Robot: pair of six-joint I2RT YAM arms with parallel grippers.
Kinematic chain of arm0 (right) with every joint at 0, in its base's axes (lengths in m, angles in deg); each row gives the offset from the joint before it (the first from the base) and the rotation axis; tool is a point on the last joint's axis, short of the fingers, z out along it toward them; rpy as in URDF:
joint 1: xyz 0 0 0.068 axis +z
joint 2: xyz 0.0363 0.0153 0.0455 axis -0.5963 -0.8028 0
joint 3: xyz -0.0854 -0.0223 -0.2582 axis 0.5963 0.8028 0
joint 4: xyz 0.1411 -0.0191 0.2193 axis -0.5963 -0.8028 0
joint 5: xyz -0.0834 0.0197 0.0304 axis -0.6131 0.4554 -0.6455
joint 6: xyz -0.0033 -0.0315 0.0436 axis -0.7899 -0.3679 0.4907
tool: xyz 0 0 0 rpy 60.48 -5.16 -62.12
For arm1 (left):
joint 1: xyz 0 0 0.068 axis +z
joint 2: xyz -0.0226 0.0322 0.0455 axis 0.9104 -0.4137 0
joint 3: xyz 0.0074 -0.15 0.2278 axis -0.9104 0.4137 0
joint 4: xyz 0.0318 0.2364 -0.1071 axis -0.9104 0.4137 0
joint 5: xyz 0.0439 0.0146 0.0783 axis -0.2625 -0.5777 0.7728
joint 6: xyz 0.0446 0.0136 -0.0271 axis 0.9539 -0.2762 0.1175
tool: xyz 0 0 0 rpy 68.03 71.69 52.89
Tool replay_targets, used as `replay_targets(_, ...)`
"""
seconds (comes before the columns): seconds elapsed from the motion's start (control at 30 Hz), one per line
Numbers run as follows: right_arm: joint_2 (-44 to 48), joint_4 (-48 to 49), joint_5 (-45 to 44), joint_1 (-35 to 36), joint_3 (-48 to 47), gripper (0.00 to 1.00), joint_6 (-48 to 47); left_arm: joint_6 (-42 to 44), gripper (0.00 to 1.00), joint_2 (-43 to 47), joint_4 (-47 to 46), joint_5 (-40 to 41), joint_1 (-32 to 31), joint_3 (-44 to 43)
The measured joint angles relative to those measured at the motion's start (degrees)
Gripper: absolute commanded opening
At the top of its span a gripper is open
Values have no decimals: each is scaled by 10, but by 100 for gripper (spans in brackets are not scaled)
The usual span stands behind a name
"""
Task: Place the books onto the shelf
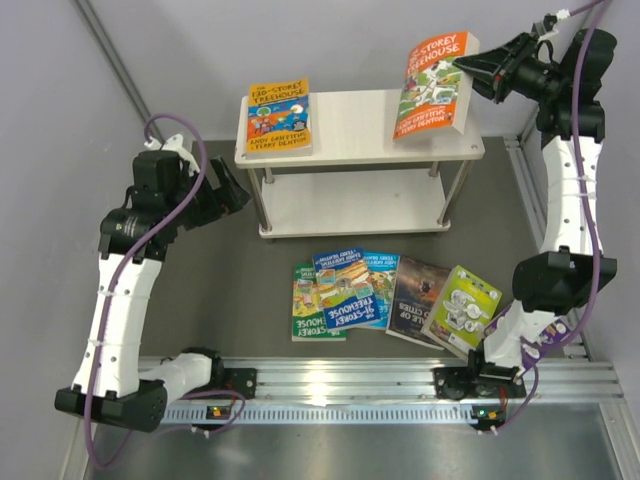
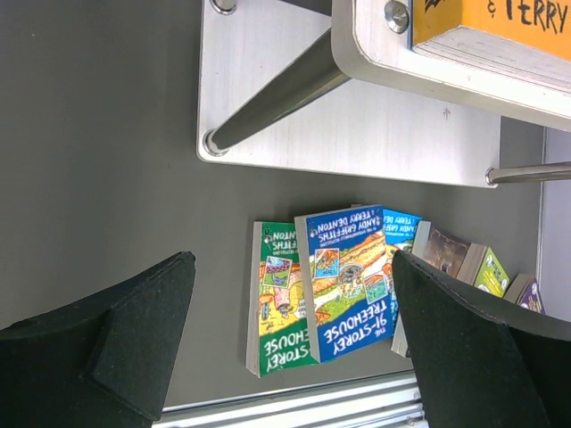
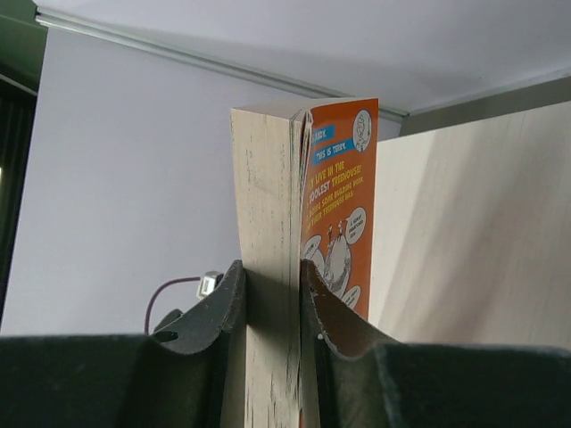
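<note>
The shelf [image 1: 360,142] stands at the back middle, with one orange book [image 1: 279,118] lying on the left of its top board. My right gripper [image 1: 472,66] is shut on an orange-red book [image 1: 435,85], held tilted over the right end of the top board. In the right wrist view both fingers [image 3: 223,308] press the book's page block [image 3: 268,178] and cover. Several books lie fanned out on the dark table in front: green [image 1: 303,312], blue [image 1: 345,290], dark brown [image 1: 418,298], lime [image 1: 462,308]. My left gripper [image 1: 235,190] hangs open by the shelf's left legs, tilted towards the green book [image 2: 277,303] and blue book [image 2: 343,267].
The shelf's lower board [image 2: 357,125] and a slim metal leg [image 2: 277,98] are close to my left gripper. An aluminium rail [image 1: 380,385] runs along the near edge. Grey walls close in at the left and back.
</note>
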Motion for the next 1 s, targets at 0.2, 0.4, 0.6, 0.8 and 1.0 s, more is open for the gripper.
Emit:
replay_targets(0.2, -6, -15, 54, -9, 14, 1, -8, 0, 96, 7, 1, 3, 0, -2)
replay_targets(0.4, -14, -65, 79, -16, 39, 3, -48, 0, 96, 7, 2, 5, 0, -4)
replay_targets(0.6, -45, -99, 81, -25, 32, 11, -65, -9, 96, 2, 2, 5, 0, -4)
replay_targets(0.8, -92, -106, 75, -26, -9, 49, -76, -13, 95, 0, 1, 13, 0, -4)
replay_targets(1.0, -101, -92, 76, -30, -40, 100, -87, -22, 95, -7, 1, 22, 0, -4)
